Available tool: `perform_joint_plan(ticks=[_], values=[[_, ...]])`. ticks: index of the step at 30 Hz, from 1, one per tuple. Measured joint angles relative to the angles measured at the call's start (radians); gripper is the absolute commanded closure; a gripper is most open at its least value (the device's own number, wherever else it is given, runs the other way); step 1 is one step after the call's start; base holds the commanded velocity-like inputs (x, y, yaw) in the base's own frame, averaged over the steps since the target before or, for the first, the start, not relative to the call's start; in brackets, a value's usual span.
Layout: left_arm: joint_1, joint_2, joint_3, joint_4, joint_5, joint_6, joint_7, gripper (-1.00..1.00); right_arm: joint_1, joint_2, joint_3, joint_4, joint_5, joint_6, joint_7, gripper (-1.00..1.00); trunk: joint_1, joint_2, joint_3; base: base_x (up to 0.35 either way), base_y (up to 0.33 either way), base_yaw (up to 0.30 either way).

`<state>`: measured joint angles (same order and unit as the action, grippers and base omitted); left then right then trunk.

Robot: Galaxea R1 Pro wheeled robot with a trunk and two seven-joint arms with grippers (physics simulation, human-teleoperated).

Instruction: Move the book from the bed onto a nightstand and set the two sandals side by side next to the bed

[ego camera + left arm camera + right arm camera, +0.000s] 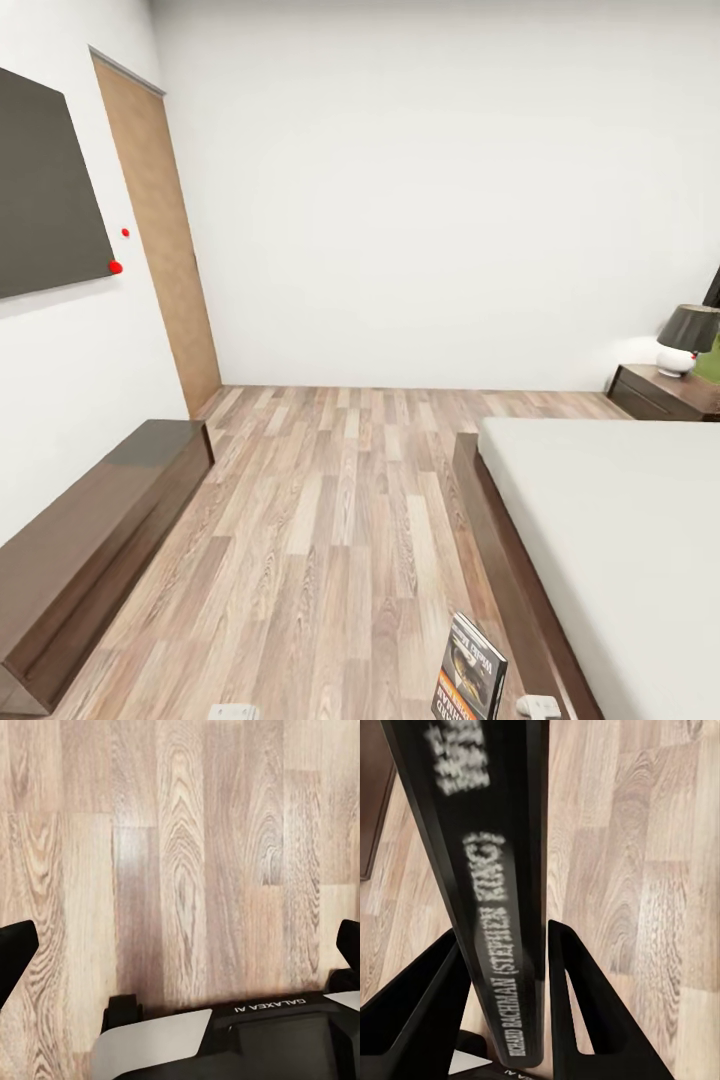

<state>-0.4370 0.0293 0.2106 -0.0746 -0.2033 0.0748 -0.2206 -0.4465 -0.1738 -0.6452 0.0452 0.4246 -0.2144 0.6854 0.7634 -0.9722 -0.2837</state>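
So the book [487,892] is already off the bed and in the right gripper [506,997], pinched upright by its spine between both fingers, low at the near edge of the head view and cut off at the bottom. The left gripper [180,945] hangs wide open over bare floor [330,520], holding nothing. The bed [620,540] runs along the right, and the nightstand [665,395] sits at its far end with a lamp [688,340] on it, partly cropped. So the drop-off is still to do, and no sandals anywhere in sight yet.
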Motion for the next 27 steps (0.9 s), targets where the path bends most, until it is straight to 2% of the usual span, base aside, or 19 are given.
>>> perform_joint_plan(ticks=[27], values=[[0.0,0.002,0.0,-0.001,0.0,0.0,0.0,-1.0,0.0,0.0,0.0,0.0,0.0,0.0,0.0,1.0,0.0,0.0,0.0,0.178,0.0,-0.001]])
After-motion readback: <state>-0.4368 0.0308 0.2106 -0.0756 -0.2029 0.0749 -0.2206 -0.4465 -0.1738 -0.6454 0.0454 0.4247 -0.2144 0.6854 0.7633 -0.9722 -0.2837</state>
